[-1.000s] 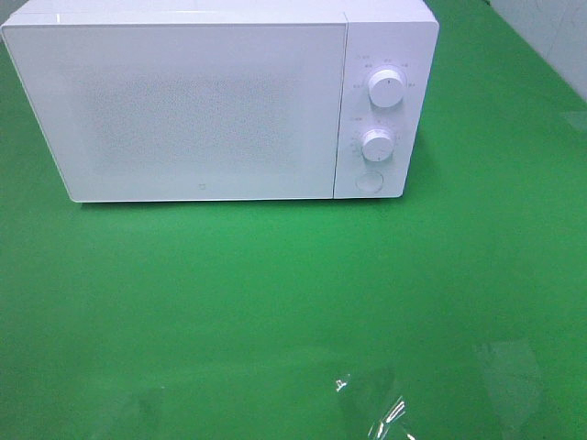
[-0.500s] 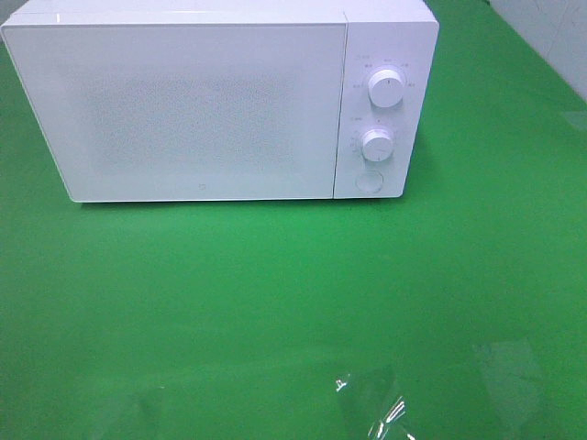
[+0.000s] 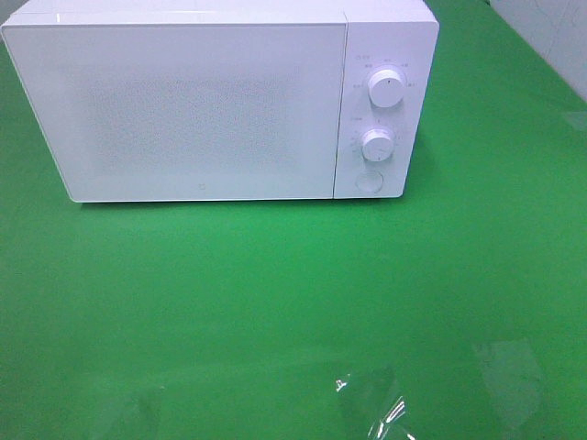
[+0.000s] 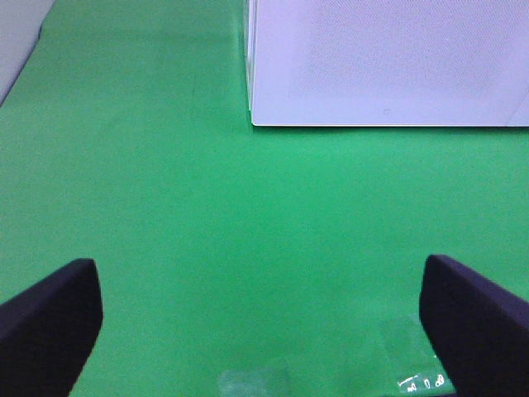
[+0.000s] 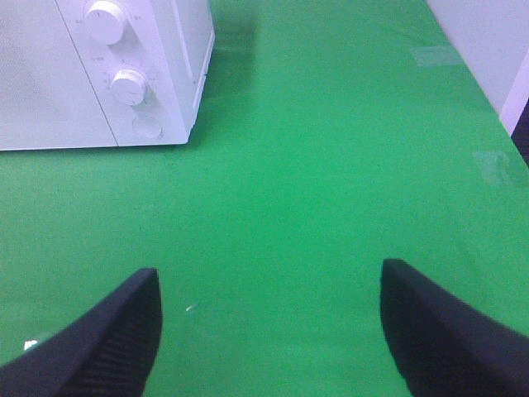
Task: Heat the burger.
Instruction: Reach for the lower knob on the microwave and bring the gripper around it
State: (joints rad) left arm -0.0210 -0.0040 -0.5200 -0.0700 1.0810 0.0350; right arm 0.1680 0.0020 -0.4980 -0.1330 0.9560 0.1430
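The burger cannot be seen in any view, so its position relative to either hand cannot be told. The left hand is spread wide over the green desk and grips nothing. The right hand is likewise wide apart and holds nothing. The white microwave stands on the desk at the far side, well apart from both hands. Its door is closed and its interior is hidden.
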